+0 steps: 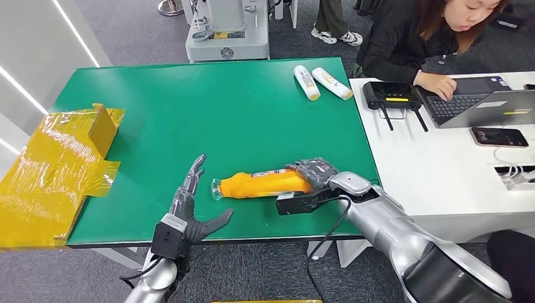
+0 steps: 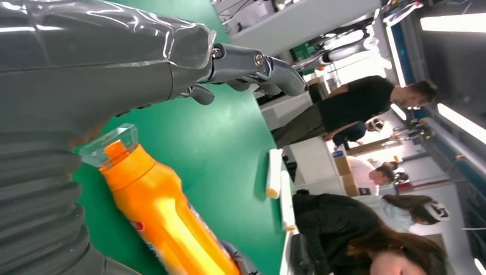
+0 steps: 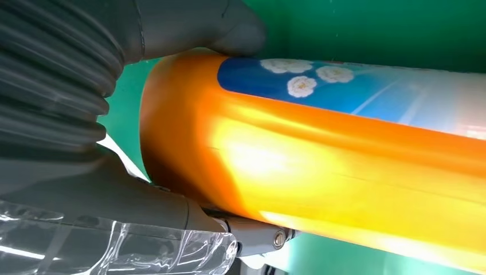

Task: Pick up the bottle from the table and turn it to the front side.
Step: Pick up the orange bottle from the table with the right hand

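The bottle (image 1: 265, 184) lies near the table's (image 1: 221, 101) front edge, long axis parallel to it, cap toward the left hand (image 1: 189, 205), which waits empty, fingers spread. The right hand (image 1: 313, 177) grasps its base.

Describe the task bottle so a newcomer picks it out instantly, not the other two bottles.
On the green table, look at the near edge, between the robot's hands. The orange bottle lies on its side, base gripped by the right hand, clear cap toward the open left hand. The two white bottles lie at the far edge.
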You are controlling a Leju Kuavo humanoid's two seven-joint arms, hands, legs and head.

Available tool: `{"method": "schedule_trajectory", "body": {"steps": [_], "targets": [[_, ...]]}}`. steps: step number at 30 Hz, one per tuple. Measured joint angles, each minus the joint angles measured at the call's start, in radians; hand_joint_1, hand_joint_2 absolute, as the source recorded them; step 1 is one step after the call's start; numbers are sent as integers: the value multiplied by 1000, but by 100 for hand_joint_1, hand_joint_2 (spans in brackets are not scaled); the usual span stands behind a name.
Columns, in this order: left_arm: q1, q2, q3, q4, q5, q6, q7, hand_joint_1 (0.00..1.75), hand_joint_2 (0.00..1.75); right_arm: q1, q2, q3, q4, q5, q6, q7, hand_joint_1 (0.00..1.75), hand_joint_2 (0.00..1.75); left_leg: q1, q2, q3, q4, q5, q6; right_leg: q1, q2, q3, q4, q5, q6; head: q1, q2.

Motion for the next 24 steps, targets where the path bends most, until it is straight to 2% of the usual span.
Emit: {"method": "schedule_trajectory", "body": {"steps": [5, 9, 11, 14, 18, 24], "targets": [[4, 7, 0, 0, 2, -1, 0, 0, 175, 16, -14, 0, -14, -4, -38, -1, 175, 175, 0, 0, 1, 0, 0, 0, 0, 0, 1, 0, 0, 0, 0, 0], [22, 9, 0, -7, 4, 14, 7, 0, 175, 81, -31, -19, -78, -61, -184, -29, 175, 175, 0, -2, 1, 0, 0, 0, 0, -2, 2, 0, 0, 0, 0, 0], [36, 10, 1, -15, 3, 19, 12, 0, 175, 122, -42, -33, -126, -73, -219, -23, 175, 175, 0, -1, 0, 0, 0, 0, 0, -1, 1, 0, 0, 0, 0, 0], [46, 10, 1, -23, 3, 20, 15, 0, 175, 156, -53, -45, -176, -77, -226, -19, 175, 175, 0, -1, 0, 0, 0, 0, 0, -1, 1, 0, 0, 0, 0, 0], [58, 10, 5, -33, -2, 30, 21, 0, 175, 214, -64, -90, -253, -146, -244, -61, 175, 175, 0, -1, 0, 0, 0, 0, 0, -1, 1, 0, -1, 0, 0, 0], [76, -2, 26, -64, -52, 49, 37, 0, 175, 386, -76, -188, -442, -192, -255, -57, 175, 175, 0, -4, -1, -1, -1, 0, 0, -4, 1, 0, -1, 0, 0, 0]]}}
